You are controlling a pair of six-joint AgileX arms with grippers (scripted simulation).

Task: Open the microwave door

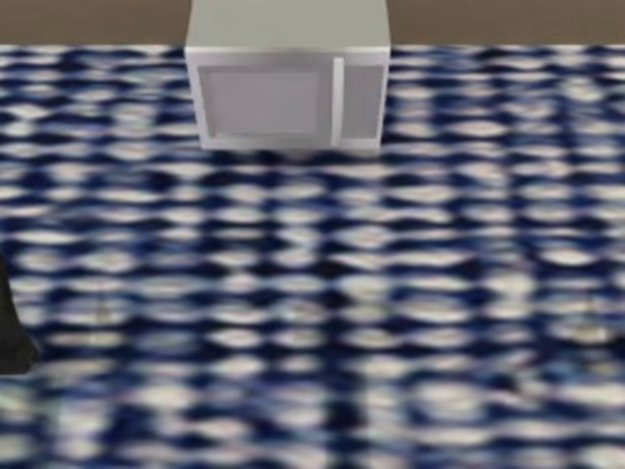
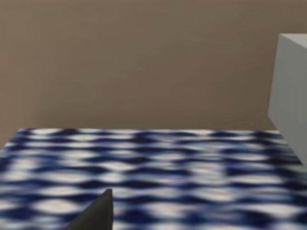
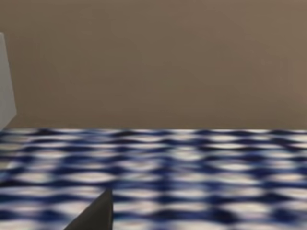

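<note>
Top view: microwave [image 1: 288, 73] stands at the far edge of the table [image 1: 312, 313], a little left of centre; its top is cut off by the frame edge. The microwave door [image 1: 266, 102] sits flush, closed, with the handle [image 1: 338, 101] beside the control panel [image 1: 363, 101]. Left arm [image 1: 12, 332] shows only as a dark sliver at the table's left edge; right arm is out of frame.

Left wrist view: 1 dark fingertip [image 2: 93, 214] is visible, so whether the fingers are apart cannot be told. Microwave side is cut off by the frame. Blue-white patterned cloth, brown wall [image 2: 144, 62].

Right wrist view: 1 dark fingertip [image 3: 93, 214] again, finger spacing cannot be told. Sliver of microwave at the frame edge.
</note>
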